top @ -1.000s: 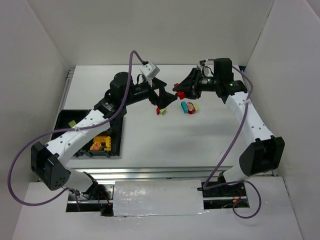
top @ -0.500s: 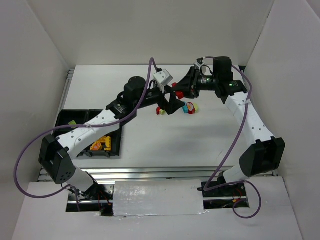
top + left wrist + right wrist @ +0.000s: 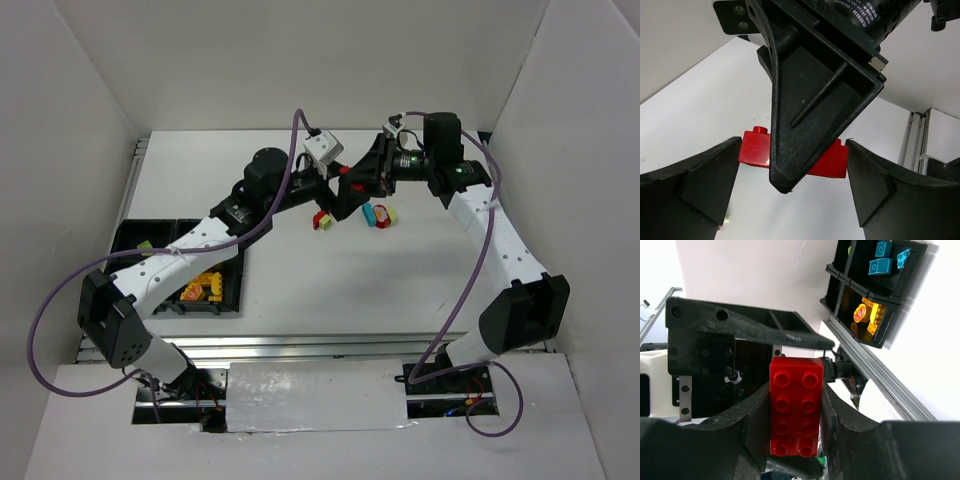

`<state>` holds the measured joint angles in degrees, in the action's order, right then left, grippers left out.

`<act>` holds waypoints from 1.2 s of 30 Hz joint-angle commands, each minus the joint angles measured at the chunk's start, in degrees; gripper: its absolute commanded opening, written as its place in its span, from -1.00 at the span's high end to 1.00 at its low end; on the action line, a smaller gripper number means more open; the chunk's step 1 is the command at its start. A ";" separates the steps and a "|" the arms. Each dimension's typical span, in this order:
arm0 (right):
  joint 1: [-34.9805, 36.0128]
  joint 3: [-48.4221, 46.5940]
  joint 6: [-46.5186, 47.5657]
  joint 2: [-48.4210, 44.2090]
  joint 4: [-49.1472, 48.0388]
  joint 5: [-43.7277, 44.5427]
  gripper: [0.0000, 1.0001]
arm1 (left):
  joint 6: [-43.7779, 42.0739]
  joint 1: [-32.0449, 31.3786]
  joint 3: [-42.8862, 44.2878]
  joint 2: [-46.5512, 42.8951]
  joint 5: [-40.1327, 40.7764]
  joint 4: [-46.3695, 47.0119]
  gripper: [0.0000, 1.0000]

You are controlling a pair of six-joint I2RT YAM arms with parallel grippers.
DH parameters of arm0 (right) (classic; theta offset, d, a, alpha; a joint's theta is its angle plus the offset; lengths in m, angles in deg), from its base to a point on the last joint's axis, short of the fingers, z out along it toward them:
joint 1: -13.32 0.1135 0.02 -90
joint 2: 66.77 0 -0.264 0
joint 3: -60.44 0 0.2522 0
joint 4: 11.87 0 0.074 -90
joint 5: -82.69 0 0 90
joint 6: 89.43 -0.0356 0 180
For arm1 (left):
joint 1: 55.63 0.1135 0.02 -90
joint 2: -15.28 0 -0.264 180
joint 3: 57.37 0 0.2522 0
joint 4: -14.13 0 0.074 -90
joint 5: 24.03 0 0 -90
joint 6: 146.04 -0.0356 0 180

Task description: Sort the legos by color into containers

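Right claw (image 3: 796, 396) clamped on a red brick (image 3: 796, 410), one finger flat against each long side, studs facing the wrist camera. Brick is held off the bench (image 3: 300, 270), over its far middle.

Left claw (image 3: 792, 150) gapes wide and grips nothing. Its two fingers (image 3: 700, 185) stand either side of that same red brick, and one finger of the right claw hangs between them in the left wrist view. Left fingers sit just beside the brick's ends; contact cannot be told.

On the bench below: a red-and-yellow brick (image 3: 322, 220) and a cyan, red and yellow cluster (image 3: 378, 215), near each other.

Tray (image 3: 232, 272) at near left, well apart from both claws. Orange-yellow bricks (image 3: 869, 314) lie in one compartment, cyan bricks (image 3: 882, 260) in the adjoining one
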<state>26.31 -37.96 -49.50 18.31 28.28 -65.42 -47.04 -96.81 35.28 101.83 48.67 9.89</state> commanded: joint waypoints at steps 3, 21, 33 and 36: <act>0.36 -1.49 0.32 -2.20 -3.36 -2.54 1.00 | -1.00 -0.12 0.65 -1.11 -1.51 3.58 -0.62; 0.63 -0.79 0.41 -2.46 -3.37 -2.98 -0.99 | -0.99 -0.12 0.12 -1.55 1.13 0.94 1.00; -5.69 5.20 -0.92 -4.31 6.62 8.17 -0.99 | 0.57 3.65 -5.50 -5.07 16.76 -5.55 1.00; -7.45 2.12 2.86 -4.31 13.40 15.54 -0.99 | 3.30 6.90 -7.17 -5.86 21.33 -8.88 1.00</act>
<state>20.02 -32.61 -49.28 16.91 35.45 -57.02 -46.39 -92.71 28.97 98.46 63.05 3.07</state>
